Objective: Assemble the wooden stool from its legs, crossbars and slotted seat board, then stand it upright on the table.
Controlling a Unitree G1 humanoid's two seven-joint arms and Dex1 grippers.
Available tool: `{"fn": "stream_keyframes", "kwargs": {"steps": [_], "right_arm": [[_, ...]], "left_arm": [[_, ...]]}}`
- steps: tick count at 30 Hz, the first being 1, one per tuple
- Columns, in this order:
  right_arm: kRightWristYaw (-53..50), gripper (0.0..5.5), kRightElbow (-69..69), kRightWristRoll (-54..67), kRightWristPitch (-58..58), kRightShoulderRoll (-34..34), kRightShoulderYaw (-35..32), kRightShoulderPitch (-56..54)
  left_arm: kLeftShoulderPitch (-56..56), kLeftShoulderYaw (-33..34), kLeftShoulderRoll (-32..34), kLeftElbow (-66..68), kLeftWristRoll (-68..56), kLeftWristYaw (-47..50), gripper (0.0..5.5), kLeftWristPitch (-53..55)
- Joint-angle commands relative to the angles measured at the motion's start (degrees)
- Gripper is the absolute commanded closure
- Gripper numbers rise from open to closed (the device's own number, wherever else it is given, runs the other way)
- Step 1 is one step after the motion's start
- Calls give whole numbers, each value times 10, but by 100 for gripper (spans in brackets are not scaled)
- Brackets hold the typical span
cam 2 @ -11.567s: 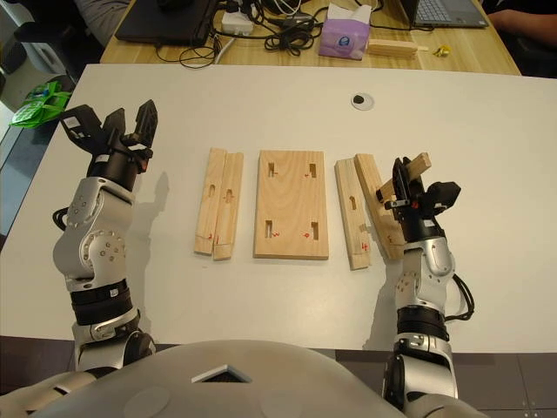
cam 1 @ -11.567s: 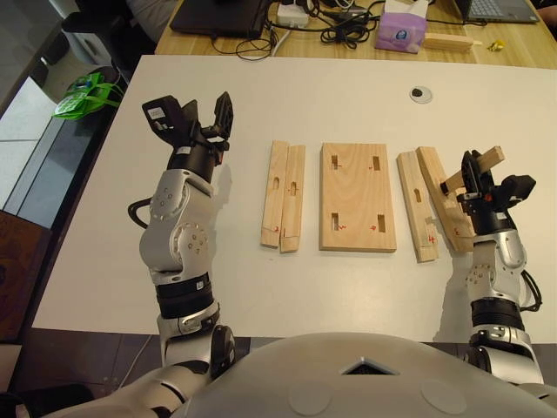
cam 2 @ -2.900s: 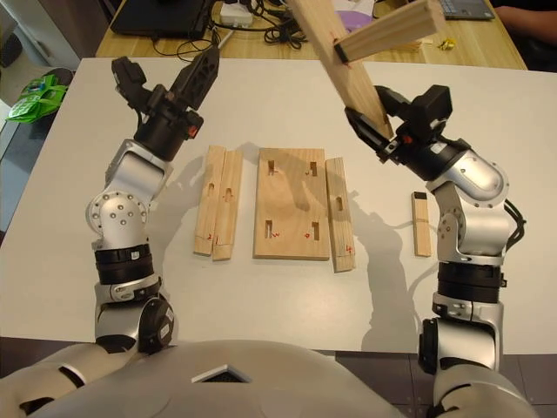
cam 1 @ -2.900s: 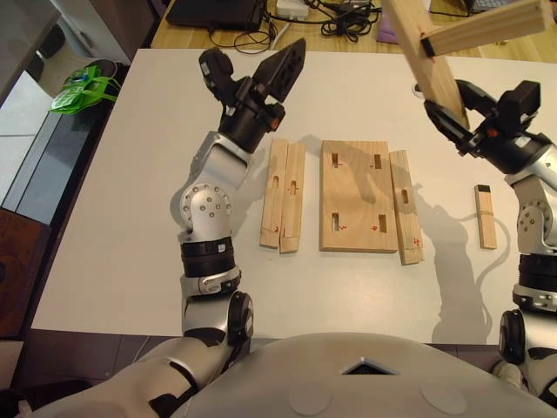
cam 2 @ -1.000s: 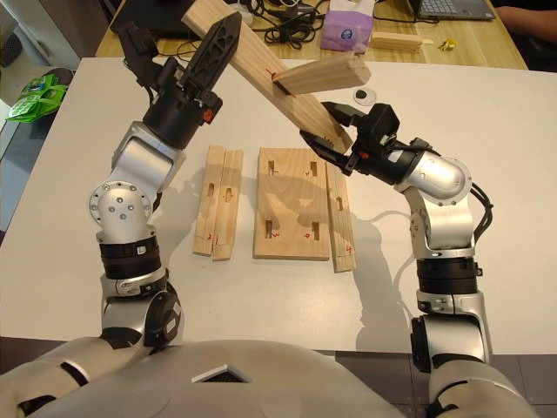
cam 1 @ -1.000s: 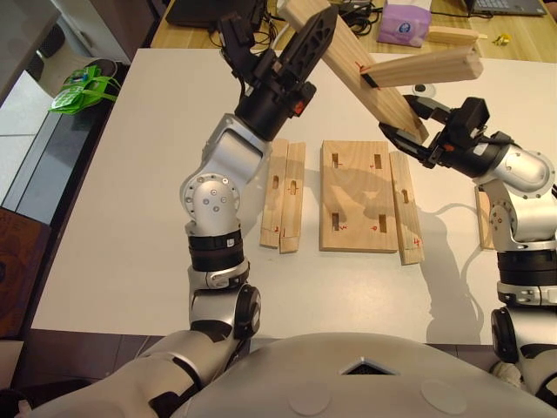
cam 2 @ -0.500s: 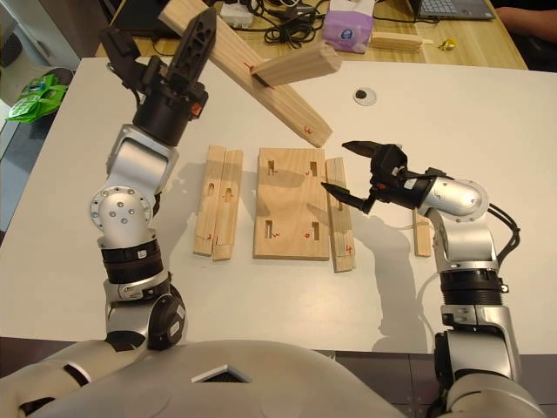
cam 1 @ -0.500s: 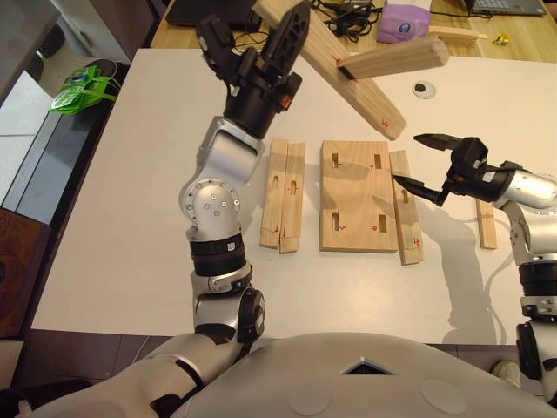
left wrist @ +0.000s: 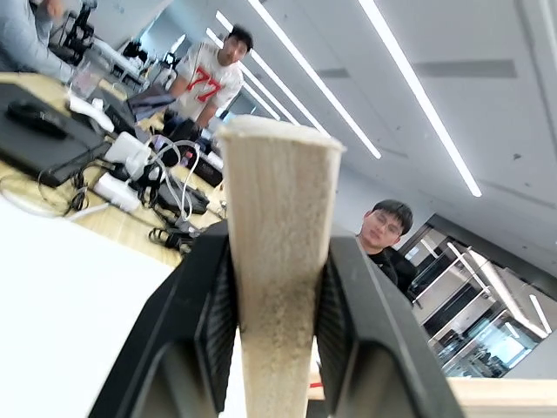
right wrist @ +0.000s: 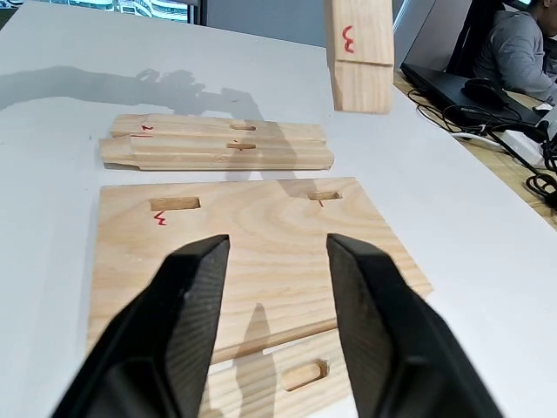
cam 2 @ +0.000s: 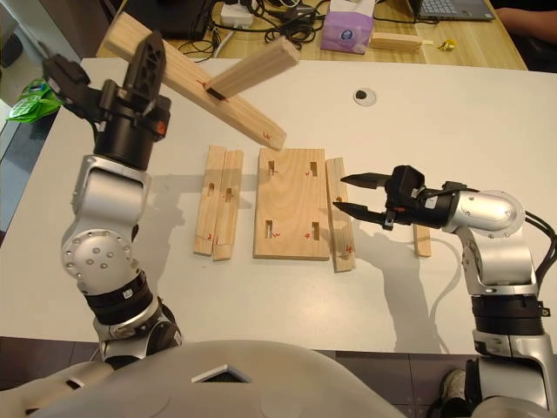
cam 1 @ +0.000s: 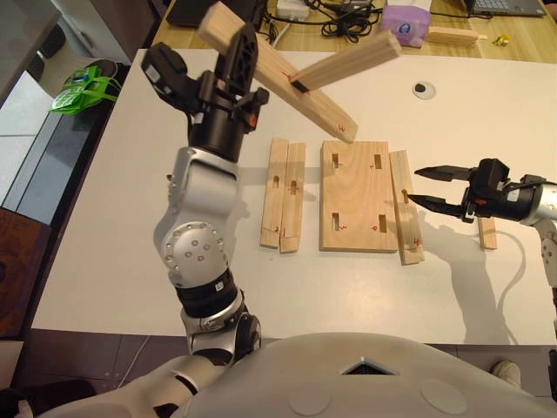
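Above the far left of the white table [cam 1: 113, 226], the left gripper [cam 1: 204, 48] is clamping one end of a long pale wooden leg [cam 1: 305, 91], holding it tilted in the air with a wooden crossbar [cam 1: 348, 63] plugged into its slot. The right gripper [cam 1: 416, 186] is hovering empty, its jaws partly open, over 1 slotted leg [cam 1: 409, 235] lying just beside the rectangular 4-slot seat board [cam 1: 355, 196]. 2 more slotted legs [cam 1: 284, 196] are lying left of the board, and 1 short crossbar [cam 1: 486, 233] is resting near the right wrist. A leg pair seems to be going together. The next move probably calls for gripping the seat board and shifting it.
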Motion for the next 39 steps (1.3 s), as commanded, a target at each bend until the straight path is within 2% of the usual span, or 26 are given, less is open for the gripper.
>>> {"fn": "stream_keyframes", "kwargs": {"steps": [1, 6, 9, 14, 20, 28, 35, 39], "right_arm": [[15, 403, -28, -7, 7, -5, 28, 7], [43, 501, -34, -54, -19, -21, 80, 13], [31, 547, 4, -125, -54, -16, 121, -14], [14, 550, 61, -205, -69, 20, 197, -53], [-66, 550, 110, -273, -67, 82, 242, -88], [-193, 550, 188, -356, -84, 134, 268, -136], [-273, 550, 234, -386, -76, 216, 294, -168], [-310, 550, 183, -357, -73, 229, 252, -169]], "left_arm": [[8, -15, 4, -12, 14, 12, 448, 8], [1, -10, 19, -28, 13, 23, 448, 15], [2, -8, 18, -30, 13, 29, 448, 15], [-2, -5, 15, -28, 9, 34, 448, 13], [-10, 0, 17, -24, 12, 36, 448, 12], [-8, -5, 48, -26, 66, 32, 448, 10], [1, -27, 70, -23, 135, 17, 448, 11], [13, -53, 78, -24, 190, 30, 448, 29]]}}
